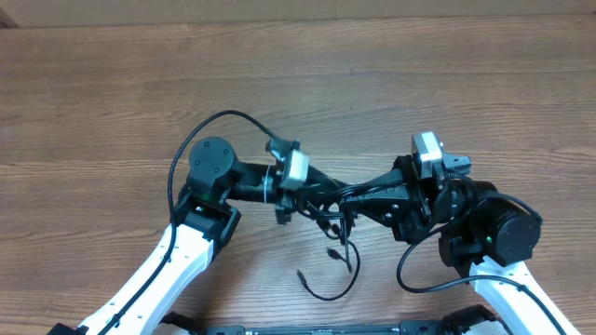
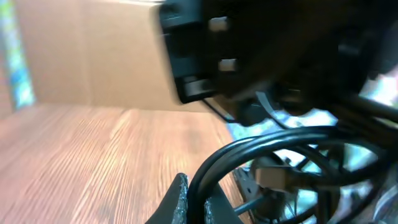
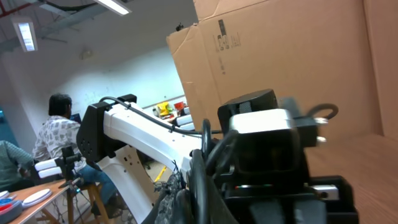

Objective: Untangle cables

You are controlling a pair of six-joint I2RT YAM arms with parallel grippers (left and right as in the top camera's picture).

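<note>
Both sets of jaws pinch the cables (image 1: 343,231), loose ends hanging below.

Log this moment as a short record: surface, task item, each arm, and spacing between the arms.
surface: wooden table
task item: cables, thin and black, bunched between the two arms, loose strands with small plugs trailing toward the near edge
left arm: left gripper shut on the cables
right arm: right gripper shut on the cables
spacing: fingertips close together, mid-table
</note>
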